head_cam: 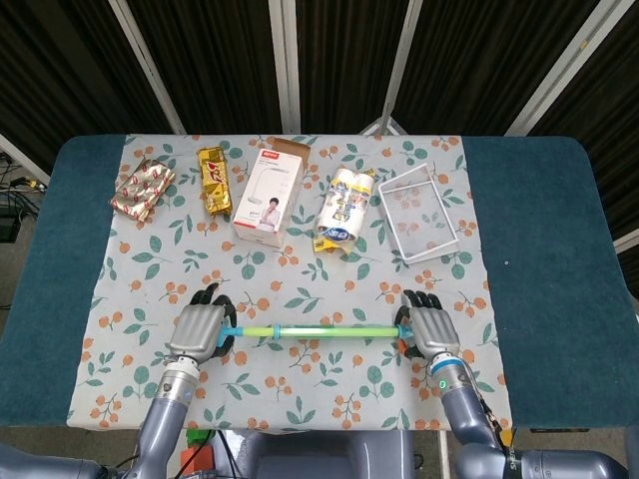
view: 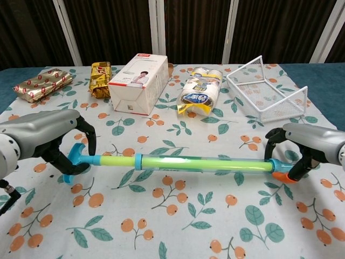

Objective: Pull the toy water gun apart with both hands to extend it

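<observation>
The toy water gun (head_cam: pixel 312 330) (view: pixel 200 163) is a long green tube with blue ends, held level just above the cloth near the table's front edge. My left hand (head_cam: pixel 200 326) (view: pixel 51 135) grips its blue T-handle at the left end. My right hand (head_cam: pixel 430 328) (view: pixel 308 142) grips the blue nozzle end on the right. The pale green inner rod shows between the handle and the blue collar (view: pixel 138 161).
Along the back of the floral cloth lie a gold and red packet (head_cam: pixel 143 189), a gold bag (head_cam: pixel 214 181), a white lamp box (head_cam: pixel 270 193), a yellow and blue pack of rolls (head_cam: pixel 344 207) and a white wire basket (head_cam: pixel 418 213). Blue table surface (head_cam: pixel 549 259) flanks the cloth.
</observation>
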{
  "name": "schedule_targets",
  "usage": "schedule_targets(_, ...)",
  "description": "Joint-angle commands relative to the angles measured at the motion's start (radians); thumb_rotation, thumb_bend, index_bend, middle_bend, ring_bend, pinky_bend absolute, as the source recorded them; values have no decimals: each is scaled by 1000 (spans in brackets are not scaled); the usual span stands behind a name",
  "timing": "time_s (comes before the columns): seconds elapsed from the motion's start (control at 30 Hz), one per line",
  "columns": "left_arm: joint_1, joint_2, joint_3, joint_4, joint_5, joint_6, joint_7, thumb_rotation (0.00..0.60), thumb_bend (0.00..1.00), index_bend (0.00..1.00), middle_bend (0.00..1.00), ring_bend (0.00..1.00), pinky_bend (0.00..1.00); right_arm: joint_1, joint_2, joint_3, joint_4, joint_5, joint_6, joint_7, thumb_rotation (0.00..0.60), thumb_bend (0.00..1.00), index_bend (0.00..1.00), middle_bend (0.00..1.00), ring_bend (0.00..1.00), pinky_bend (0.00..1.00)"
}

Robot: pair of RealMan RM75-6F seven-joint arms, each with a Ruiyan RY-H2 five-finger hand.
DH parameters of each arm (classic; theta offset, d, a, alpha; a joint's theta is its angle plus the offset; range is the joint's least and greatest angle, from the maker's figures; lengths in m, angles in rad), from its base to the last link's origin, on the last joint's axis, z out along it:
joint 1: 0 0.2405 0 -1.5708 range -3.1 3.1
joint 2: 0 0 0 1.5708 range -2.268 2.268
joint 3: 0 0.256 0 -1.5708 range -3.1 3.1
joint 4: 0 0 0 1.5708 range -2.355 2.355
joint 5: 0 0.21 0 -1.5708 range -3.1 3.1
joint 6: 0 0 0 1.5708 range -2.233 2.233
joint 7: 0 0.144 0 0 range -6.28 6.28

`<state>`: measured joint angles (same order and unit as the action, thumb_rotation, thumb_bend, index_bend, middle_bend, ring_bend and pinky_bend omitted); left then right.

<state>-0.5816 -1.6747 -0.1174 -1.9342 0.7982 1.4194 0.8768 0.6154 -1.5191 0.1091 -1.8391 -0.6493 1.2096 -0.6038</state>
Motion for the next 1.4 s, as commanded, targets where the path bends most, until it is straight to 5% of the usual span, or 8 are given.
schedule_targets(0.03,3,7,5,-6,4,0,-4,600,521,587,266,62,131,-2,11,3,-8,-2,4,0,600,417,574,105,0,0)
schedule_targets(1.07,78,322,98,-87,88,-85,-174,600,521,605,266,62,119,-48,170,4,-27,9,9,35,600,417,573,106,0,0)
schedule_targets(1.4,86,416,85,-79,95,-126,-247,600,521,604,266,62,118,-49,185,11,-35,33,25,17,600,418,573,106,0,0)
